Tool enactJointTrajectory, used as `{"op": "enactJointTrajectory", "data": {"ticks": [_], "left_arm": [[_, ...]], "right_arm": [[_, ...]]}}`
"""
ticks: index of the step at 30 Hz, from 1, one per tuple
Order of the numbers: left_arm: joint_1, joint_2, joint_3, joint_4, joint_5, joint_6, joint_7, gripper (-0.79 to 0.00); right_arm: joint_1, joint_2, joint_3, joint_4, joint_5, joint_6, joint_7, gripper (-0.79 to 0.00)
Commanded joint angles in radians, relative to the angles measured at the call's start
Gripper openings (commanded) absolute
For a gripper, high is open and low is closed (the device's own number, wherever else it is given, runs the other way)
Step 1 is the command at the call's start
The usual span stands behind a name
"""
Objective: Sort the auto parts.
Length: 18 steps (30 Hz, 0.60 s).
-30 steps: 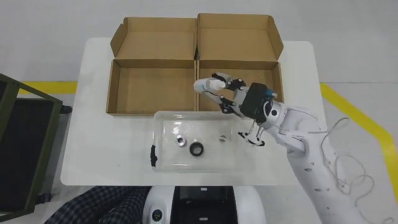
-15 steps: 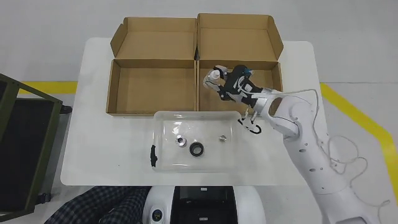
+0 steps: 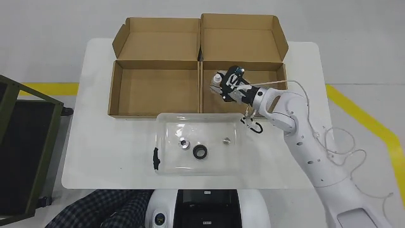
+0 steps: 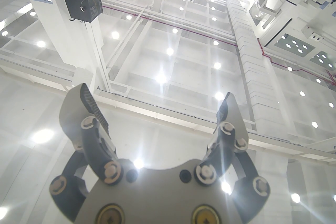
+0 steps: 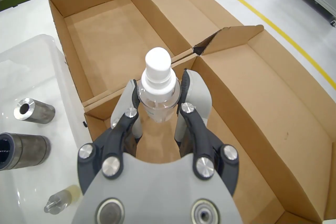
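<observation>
My right gripper point(image 3: 225, 86) is shut on a small clear spray bottle point(image 3: 218, 78) with a white cap, held over the left part of the right cardboard box point(image 3: 266, 82). In the right wrist view the bottle point(image 5: 158, 88) sits between the fingers point(image 5: 195, 95), cap pointing up, above the wall shared by the two boxes. The clear plastic tray point(image 3: 166, 121) holds a short metal sleeve point(image 3: 183, 143), a dark bushing point(image 3: 200, 152) and a small pin point(image 3: 225, 141). My left gripper point(image 4: 157, 107) is open, holds nothing and points at the ceiling.
The left cardboard box point(image 3: 155, 92) stands open beside the right one, both with lids folded back. Both sit at the far side of the white table point(image 3: 107, 139). A green rack point(image 3: 19, 152) stands by the table's left side.
The right gripper has lowered the bottle over the right box, and its wrist has turned.
</observation>
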Motion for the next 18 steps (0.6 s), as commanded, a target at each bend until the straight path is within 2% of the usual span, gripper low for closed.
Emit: {"op": "enactJointTrajectory", "data": {"ticks": [1,10,18], "left_arm": [[0.0,0.0,0.0,0.0,0.0,0.0,0.0,0.0],[0.0,0.0,0.0,0.0,0.0,0.0,0.0,0.0],[0.0,0.0,0.0,0.0,0.0,0.0,0.0,0.0]], "right_arm": [[0.015,-0.003,-0.009,0.029,0.008,0.003,-0.001,-0.785],[0.068,-0.017,-0.047,0.146,0.036,0.016,-0.016,-0.785],[0.088,-0.025,-0.071,0.187,0.044,0.028,-0.006,-0.785]]}}
